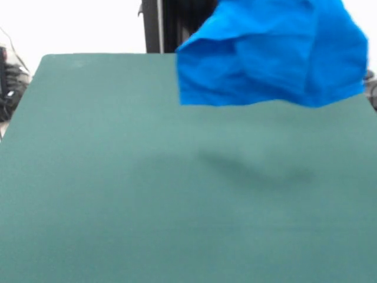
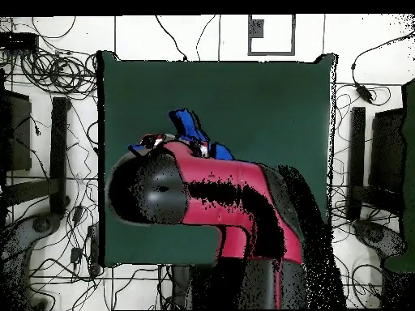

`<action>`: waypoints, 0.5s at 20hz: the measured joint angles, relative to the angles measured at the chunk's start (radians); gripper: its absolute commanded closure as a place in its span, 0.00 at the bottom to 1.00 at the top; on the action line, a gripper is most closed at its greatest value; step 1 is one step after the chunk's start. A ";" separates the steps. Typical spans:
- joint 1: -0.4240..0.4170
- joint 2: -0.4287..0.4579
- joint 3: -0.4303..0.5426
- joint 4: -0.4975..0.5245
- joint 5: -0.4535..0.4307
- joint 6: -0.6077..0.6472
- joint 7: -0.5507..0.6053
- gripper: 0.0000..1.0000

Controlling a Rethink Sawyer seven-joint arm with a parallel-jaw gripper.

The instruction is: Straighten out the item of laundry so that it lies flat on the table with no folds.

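One bright blue T-shirt (image 1: 277,50), which we record hanging bunched and creased in the air above the table (image 1: 118,194), clear of the green top; its faint shadow lies below on the felt; overhead, we see only a scrap of it beyond the red and black arm (image 2: 219,198); gripper hidden, so we cannot tell its grip.

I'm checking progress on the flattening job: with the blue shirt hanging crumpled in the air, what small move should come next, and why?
Probably a slow descent toward the large dark green felt-topped table, so the hem touches first. The bright blue thin-fabric T-shirt hangs bunched and folded clear above the table, casting a shadow on it. The red and black arm covers the shirt from overhead, and its jaws are hidden.
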 measured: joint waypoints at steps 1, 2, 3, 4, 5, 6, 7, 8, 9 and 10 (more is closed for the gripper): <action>0.009 0.000 -0.002 0.000 0.008 0.000 0.017 1.00; 0.019 -0.001 -0.004 0.000 0.016 0.000 0.035 1.00; 0.026 0.000 -0.005 0.000 0.023 -0.001 0.051 1.00; 0.029 0.001 -0.006 0.000 0.026 -0.001 0.059 1.00; 0.034 0.001 -0.007 0.001 0.033 -0.001 0.077 1.00; 0.036 0.002 -0.007 0.001 0.036 -0.001 0.086 1.00; 0.036 0.002 -0.008 0.001 0.037 -0.001 0.090 1.00; 0.036 0.002 -0.009 0.001 0.038 -0.001 0.093 1.00; 0.036 0.002 -0.012 0.001 0.038 -0.001 0.095 1.00; 0.036 0.002 -0.015 0.001 0.038 -0.001 0.095 1.00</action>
